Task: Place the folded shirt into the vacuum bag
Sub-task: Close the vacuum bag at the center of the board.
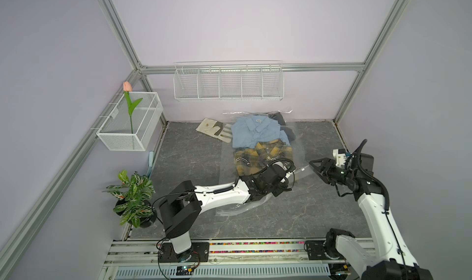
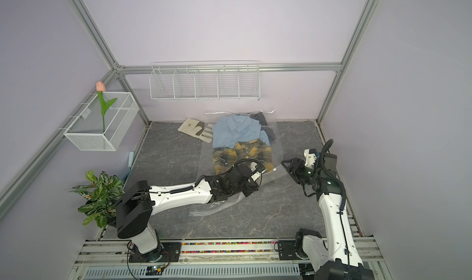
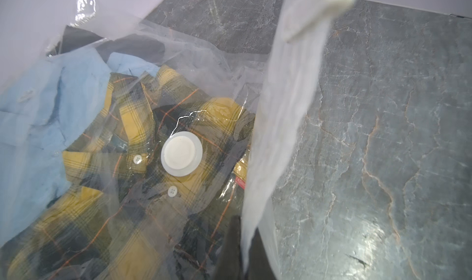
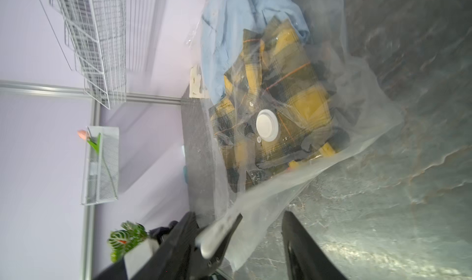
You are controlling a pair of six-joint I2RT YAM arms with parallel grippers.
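Glossy, crinkly plastic vacuum bag (image 3: 204,64)

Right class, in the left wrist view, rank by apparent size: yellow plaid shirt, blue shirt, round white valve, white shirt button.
1. yellow plaid shirt
2. blue shirt, partly cropped
3. round white valve
4. white shirt button

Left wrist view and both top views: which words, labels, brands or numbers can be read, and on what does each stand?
"FASHI…": white letters on a small red tag at the edge of the plaid shirt inside the vacuum bag; the remaining letters are hidden behind the bag's white strip.
Collar label of the blue shirt: it carries print, too small to read in both top views.
Nothing else legible.
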